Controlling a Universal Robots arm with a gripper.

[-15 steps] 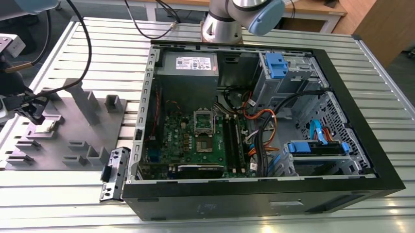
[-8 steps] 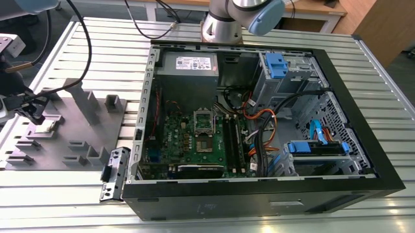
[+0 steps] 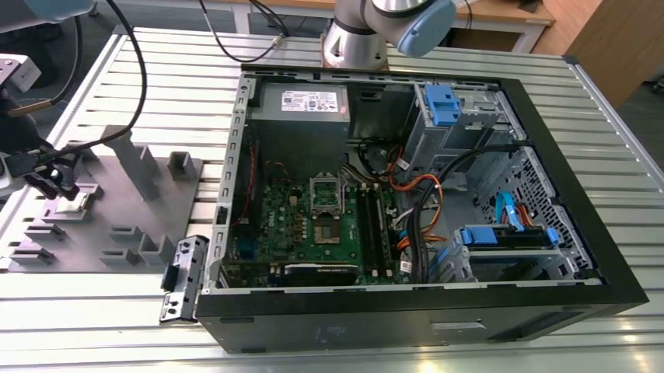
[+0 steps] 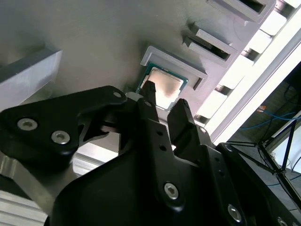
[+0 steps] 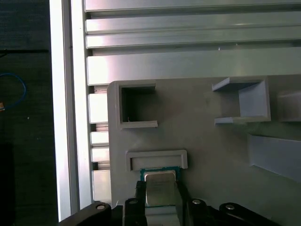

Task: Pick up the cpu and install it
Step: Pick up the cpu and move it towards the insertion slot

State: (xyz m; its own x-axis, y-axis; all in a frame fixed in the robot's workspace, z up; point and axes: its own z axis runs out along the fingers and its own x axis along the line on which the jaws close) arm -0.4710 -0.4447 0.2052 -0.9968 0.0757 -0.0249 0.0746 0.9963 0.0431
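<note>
Silver-grey arm (image 3: 353, 43) w/ pale blue joint cap (image 3: 425, 27); jaws matte black w/ silver screw heads (image 4: 170, 189)

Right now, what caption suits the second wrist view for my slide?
Tool close above the cpu, which lies in a pocket of the grey fixture.

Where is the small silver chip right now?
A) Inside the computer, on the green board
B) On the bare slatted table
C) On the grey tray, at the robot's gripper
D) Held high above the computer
C: in the second wrist view the cpu lies on the grey tray, right at the tip of the gripper.
</note>
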